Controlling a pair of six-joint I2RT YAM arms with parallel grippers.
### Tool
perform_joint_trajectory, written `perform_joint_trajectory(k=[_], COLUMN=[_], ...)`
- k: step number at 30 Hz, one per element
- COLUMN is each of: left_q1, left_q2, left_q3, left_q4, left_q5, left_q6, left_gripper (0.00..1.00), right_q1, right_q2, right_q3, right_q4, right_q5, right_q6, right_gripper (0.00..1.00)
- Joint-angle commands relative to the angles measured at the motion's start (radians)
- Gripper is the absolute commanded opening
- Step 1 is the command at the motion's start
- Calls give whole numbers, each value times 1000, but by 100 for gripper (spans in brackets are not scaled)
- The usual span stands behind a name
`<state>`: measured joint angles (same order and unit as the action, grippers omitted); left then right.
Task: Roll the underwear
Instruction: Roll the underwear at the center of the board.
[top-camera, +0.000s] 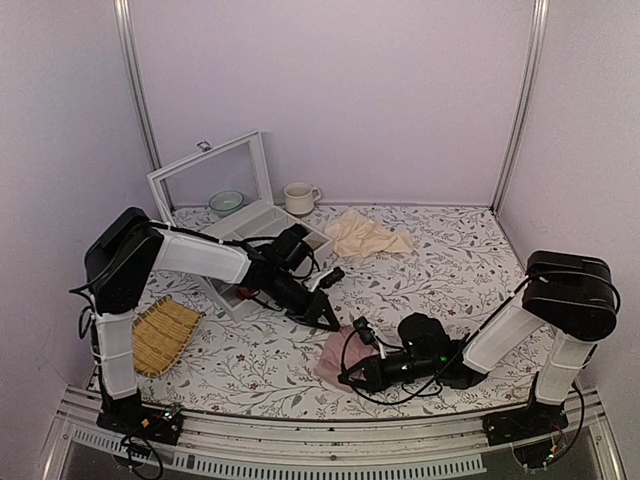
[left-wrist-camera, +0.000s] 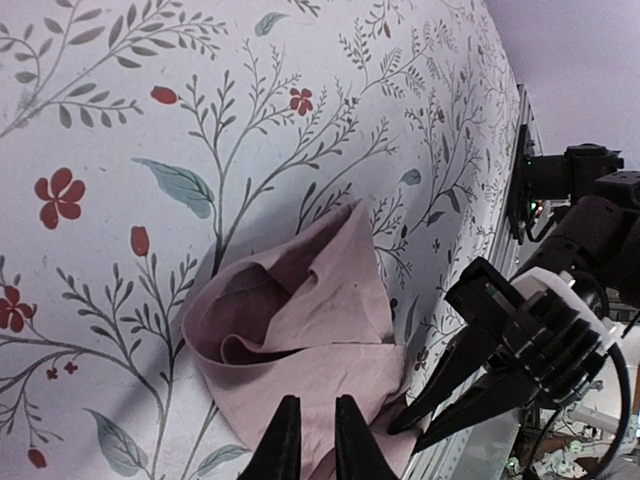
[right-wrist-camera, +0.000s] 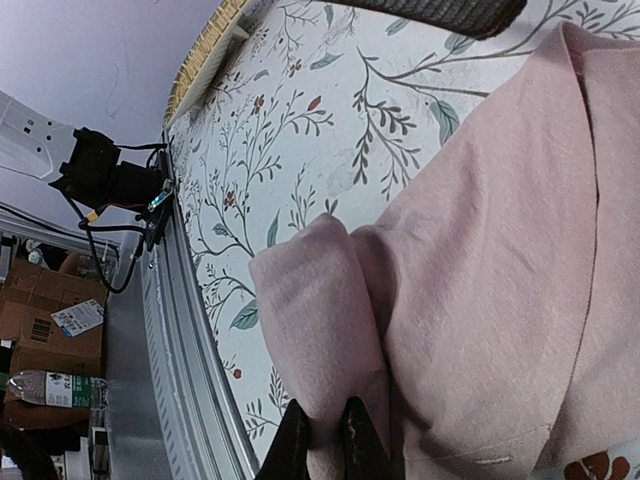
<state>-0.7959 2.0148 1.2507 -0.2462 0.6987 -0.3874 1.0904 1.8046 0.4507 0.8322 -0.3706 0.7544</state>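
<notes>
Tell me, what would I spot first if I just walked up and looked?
You'd spot the crumpled pink underwear near the front middle of the flowery table. Two black robot hands meet there: the right gripper pinches a fold, and the left gripper has its tips right at the cloth. At the back left stands a white box with its clear lid up, and a woven tray lies by the left arm.

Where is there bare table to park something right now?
Widest free patch: back right, between the beige cloth and the right wall. A narrower strip runs between the wicker tray and the underwear. Crowded: back left, around the display box, bowl and mug.
</notes>
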Motion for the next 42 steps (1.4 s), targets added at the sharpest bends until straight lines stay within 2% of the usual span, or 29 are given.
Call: perform_joint_trajectory(k=[1, 12, 16, 25, 29, 33, 42], left_q1=[-23, -39, -35, -7, -1, 6, 8], left_q2=[63, 129, 182, 208, 208, 207, 184], left_q3=[47, 102, 140, 148, 148, 143, 122], left_q4=[-67, -147, -211, -247, -246, -245, -234], left_q5=[28, 6, -56, -117, -130, -137, -148], left_q6=[48, 77, 68, 16, 5, 0, -13], left_gripper=[13, 13, 9, 7, 6, 6, 6], right_q1=[4, -4, -4, -4, -5, -5, -24], right_q2=[33, 72, 68, -80, -145, -141, 43], right_q3=[-13, 24, 30, 126, 128, 100, 64], right_q4=[-244, -304, -322, -633, -699, -679, -472], right_q5=[-27, -66, -67, 12, 30, 27, -63], right_q6=[38, 61, 62, 7, 25, 45, 69], right_gripper=[0, 0, 0, 0, 0, 0, 0])
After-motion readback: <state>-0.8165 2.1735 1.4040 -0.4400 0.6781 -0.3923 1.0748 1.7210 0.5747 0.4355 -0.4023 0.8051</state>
